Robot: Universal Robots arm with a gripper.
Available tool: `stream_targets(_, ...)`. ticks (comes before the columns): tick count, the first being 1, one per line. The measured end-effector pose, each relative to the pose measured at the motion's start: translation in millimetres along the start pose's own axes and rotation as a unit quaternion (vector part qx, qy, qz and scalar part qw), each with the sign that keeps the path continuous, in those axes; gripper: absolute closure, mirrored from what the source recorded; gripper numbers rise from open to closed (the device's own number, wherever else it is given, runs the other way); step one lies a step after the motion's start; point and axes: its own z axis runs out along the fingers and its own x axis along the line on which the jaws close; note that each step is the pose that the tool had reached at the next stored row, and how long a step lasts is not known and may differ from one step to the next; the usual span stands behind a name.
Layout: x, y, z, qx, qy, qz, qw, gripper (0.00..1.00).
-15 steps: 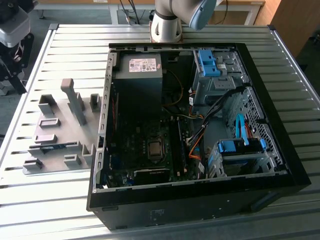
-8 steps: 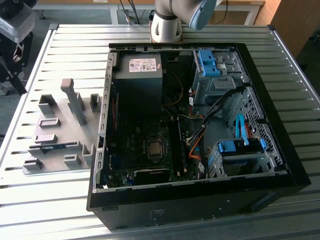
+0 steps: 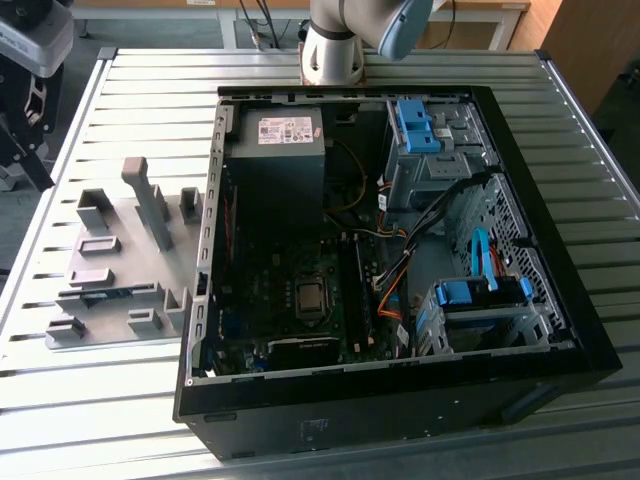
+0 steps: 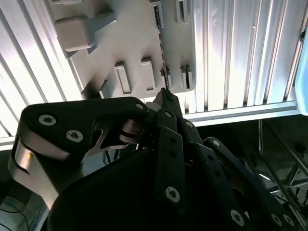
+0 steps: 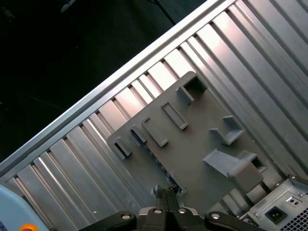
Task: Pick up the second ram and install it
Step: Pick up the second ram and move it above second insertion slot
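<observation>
My gripper [image 5: 166,193] hangs well above the grey holder [image 5: 192,144], fingertips pinched together on nothing. The second ram [image 4: 162,62] stands on edge in 1 slot below (long axis running away from my tips).

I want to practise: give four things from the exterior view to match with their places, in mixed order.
1 RAM stick
2 power supply
3 processor socket
4 arm base

a on the motherboard
b in the grey holder plate
c beyond the computer case's far wall
d inside the case, by its wall at the exterior view's left

Pairs: 1-b, 2-d, 3-a, 4-c
</observation>
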Motion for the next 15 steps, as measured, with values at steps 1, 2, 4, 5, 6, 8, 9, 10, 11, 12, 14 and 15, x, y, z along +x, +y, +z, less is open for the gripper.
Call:
stream_targets(1,0.0,0.0,0.1,0.0001,0.0003,-0.008,1.0,0.9)
stream_targets(2,0.1,0.1,0.1,0.0004,0.0006,-0.015,0.9999,0.9)
stream_targets(4,0.2,0.2,0.1,0.0006,0.0012,-0.029,0.9996,0.9)
stream_targets(5,0.2,0.3,0.1,0.0007,0.0015,-0.036,0.9993,0.9)
stream_targets(6,0.3,0.4,0.2,0.0009,0.0017,-0.043,0.9991,0.9)
stream_targets(8,0.5,0.6,0.3,0.0011,0.0019,-0.052,0.9987,0.9)
stream_targets(9,0.5,0.6,0.3,0.0011,0.002,-0.052,0.9986,0.9)
stream_targets(10,0.5,0.6,0.3,0.0011,0.002,-0.053,0.9986,0.9)
stream_targets(11,0.5,0.6,0.2,0.0011,0.002,-0.053,0.9986,0.9)
stream_targets(12,0.5,0.6,0.2,0.0011,0.002,-0.053,0.9986,0.9)
stream_targets(14,0.5,0.6,0.2,0.0011,0.002,-0.053,0.9986,0.9)
stream_targets(15,0.5,0.7,0.2,0.0011,0.002,-0.053,0.9986,0.9)
